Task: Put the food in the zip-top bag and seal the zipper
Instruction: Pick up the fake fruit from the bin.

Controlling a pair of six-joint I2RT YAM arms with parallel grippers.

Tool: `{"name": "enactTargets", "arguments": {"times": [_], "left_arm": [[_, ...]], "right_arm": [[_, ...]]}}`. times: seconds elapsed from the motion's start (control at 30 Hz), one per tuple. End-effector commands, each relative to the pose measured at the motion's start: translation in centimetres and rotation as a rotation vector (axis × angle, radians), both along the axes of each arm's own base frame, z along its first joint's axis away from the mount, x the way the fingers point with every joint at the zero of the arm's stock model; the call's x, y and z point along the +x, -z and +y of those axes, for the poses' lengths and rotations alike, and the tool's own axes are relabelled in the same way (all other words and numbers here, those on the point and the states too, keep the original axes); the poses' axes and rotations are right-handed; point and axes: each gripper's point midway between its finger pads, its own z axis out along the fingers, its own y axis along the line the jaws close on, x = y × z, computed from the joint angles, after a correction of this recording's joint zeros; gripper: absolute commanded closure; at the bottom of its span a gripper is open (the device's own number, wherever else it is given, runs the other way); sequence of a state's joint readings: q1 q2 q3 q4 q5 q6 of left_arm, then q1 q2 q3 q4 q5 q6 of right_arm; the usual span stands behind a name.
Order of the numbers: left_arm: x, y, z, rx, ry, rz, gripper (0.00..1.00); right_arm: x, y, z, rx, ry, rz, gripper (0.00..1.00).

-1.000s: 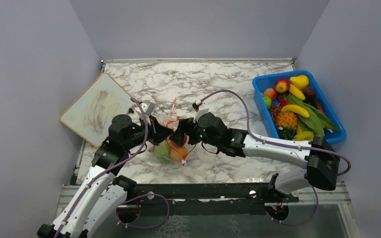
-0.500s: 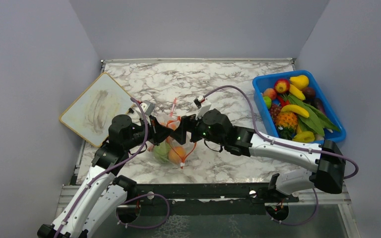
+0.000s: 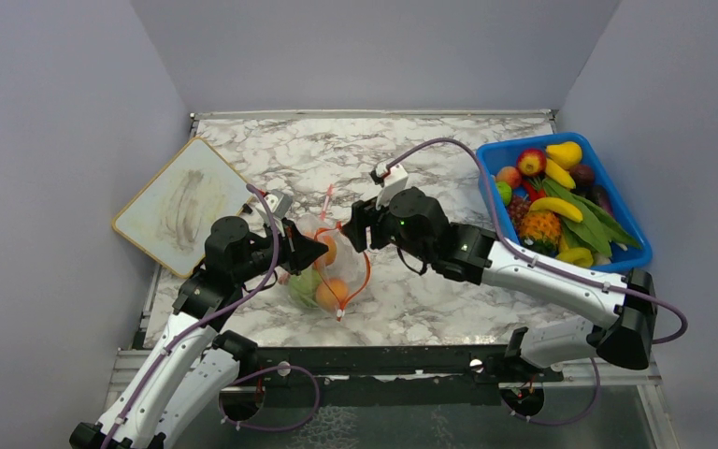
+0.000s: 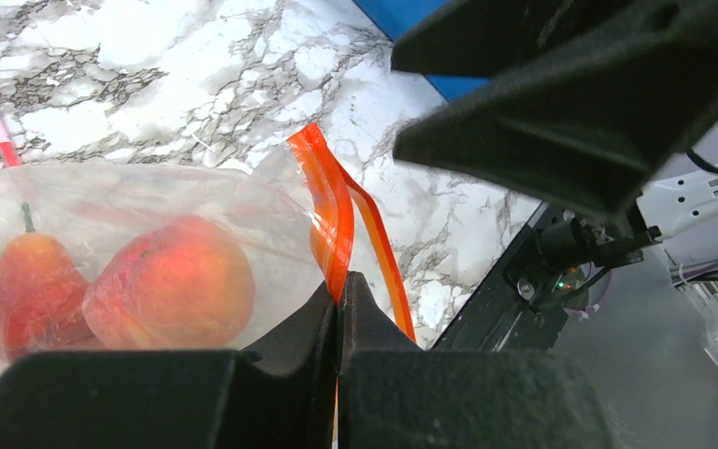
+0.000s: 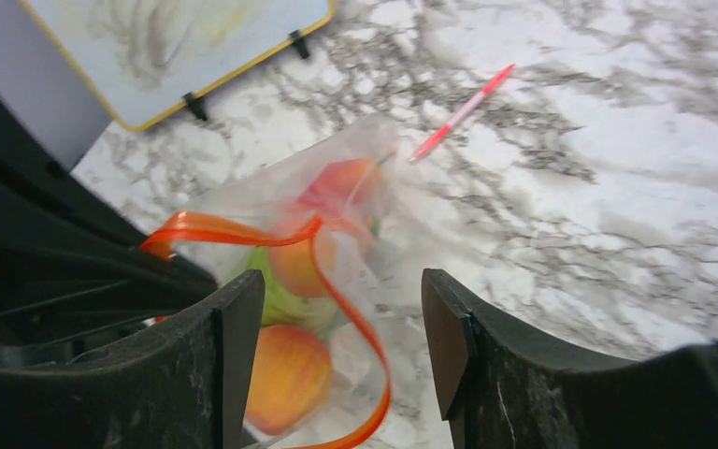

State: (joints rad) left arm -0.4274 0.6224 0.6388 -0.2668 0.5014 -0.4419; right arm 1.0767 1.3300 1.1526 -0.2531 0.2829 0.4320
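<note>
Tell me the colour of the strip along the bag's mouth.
Red-orange zipper strip, clearest in the left wrist view.

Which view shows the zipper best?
Right wrist: most of the zipper shows as an open orange loop. Left wrist shows only the stretch pinched in the left gripper; top external, a thin orange curve.

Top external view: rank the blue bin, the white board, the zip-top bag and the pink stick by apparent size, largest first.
1. blue bin.
2. white board.
3. zip-top bag.
4. pink stick.
</note>
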Motion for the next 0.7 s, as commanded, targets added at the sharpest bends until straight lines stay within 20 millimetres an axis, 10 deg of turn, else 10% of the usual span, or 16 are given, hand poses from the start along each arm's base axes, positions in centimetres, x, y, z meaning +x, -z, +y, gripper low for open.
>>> {"name": "enactTargets", "arguments": {"times": [0.0, 0.67], "left_arm": [[-0.4, -0.2, -0.3, -0.008, 0.028, -0.013, 1.00], [-0.4, -0.1, -0.3, -0.007, 0.031, -0.010, 1.00]], "right_arm": [[3.5, -1.5, -4.4, -0.114, 0.157, -0.101, 0.39], [18.2, 0.1, -30.8, -0.438, 0.936, -0.121, 0.25]]}}
